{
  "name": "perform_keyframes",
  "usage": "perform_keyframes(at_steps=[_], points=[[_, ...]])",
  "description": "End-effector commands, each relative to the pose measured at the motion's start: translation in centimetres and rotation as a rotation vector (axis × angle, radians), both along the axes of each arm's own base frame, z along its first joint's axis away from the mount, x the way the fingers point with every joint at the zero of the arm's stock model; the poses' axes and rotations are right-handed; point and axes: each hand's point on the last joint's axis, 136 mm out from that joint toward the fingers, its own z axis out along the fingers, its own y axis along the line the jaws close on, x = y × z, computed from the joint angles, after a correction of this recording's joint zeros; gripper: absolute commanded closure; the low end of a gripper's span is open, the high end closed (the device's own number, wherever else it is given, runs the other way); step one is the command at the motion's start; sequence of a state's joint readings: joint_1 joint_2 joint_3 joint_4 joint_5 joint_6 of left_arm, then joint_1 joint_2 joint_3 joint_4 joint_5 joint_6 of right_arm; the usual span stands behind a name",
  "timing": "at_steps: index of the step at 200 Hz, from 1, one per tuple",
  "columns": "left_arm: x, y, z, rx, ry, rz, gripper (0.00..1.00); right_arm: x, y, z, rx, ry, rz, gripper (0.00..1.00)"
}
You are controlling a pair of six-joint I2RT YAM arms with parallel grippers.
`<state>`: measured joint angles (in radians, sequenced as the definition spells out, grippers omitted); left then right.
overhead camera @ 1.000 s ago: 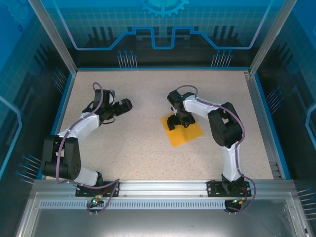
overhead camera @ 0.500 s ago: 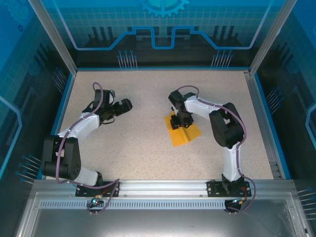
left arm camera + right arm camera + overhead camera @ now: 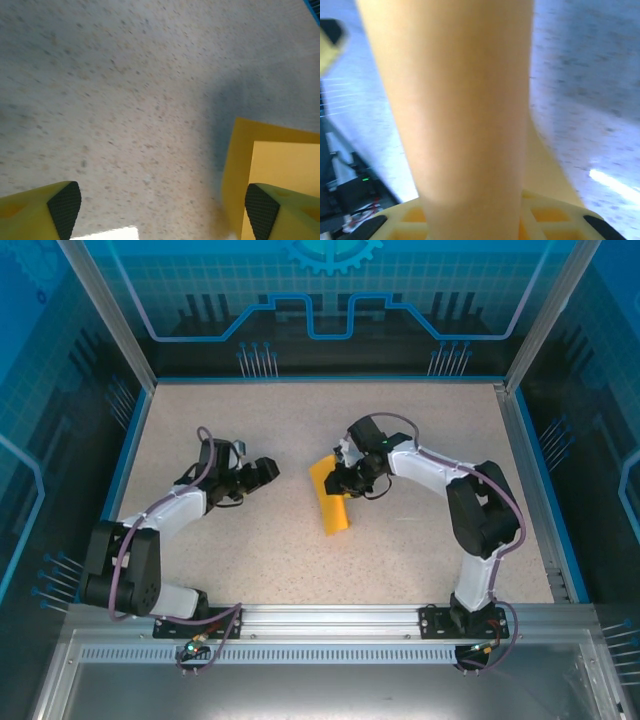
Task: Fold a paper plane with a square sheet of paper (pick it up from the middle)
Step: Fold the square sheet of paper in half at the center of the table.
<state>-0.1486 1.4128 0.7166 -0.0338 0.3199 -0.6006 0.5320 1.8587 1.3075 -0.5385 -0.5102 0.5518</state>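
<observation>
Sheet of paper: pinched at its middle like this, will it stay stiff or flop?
Probably floppy: the sheet of paper curls over where the right gripper pinches it. It looks thin, so it is likely very light and may sway or slip when carried.

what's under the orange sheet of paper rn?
Speckled table shows all round the sheet of paper, curled over in the right pincer. The patch directly beneath is covered, so that can't be checked.

The left gripper (image 3: pixel 162 212) stands wide, its black pads (image 3: pixel 65 205) low at either side with bare speckled table (image 3: pixel 125 90) between them. The paper (image 3: pixel 260 150), two overlapping layers, sits behind the pad at the view's right edge, with a shadow along its left side.
</observation>
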Motion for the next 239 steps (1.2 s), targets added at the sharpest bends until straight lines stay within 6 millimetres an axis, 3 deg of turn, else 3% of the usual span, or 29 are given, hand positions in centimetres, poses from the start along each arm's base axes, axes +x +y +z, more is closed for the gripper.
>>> perform_keyframes(at_steps=[1, 65, 117, 182, 239], points=[[-0.2, -3.1, 1.8, -0.103, -0.055, -0.064, 0.17, -0.6, 0.9, 0.9, 0.106, 0.056, 0.003, 0.71], [-0.4, -8.6, 0.3, -0.195, -0.009, -0.158, 0.4, 0.3, -2.2, -3.9, 0.015, 0.13, -0.084, 0.71], [-0.4, -11.8, -0.6, -0.201, 0.025, -0.22, 0.43, 0.6, -4.5, -6.3, -0.127, 0.126, -0.13, 0.64], [0.0, -14.0, -1.8, -0.211, 0.09, -0.252, 0.47, 0.9, -5.2, -6.7, -0.173, 0.113, -0.161, 0.49], [0.0, -14.0, -2.4, -0.209, 0.106, -0.245, 0.48, 1.2, -5.9, -5.0, -0.215, 0.044, -0.172, 0.4]])
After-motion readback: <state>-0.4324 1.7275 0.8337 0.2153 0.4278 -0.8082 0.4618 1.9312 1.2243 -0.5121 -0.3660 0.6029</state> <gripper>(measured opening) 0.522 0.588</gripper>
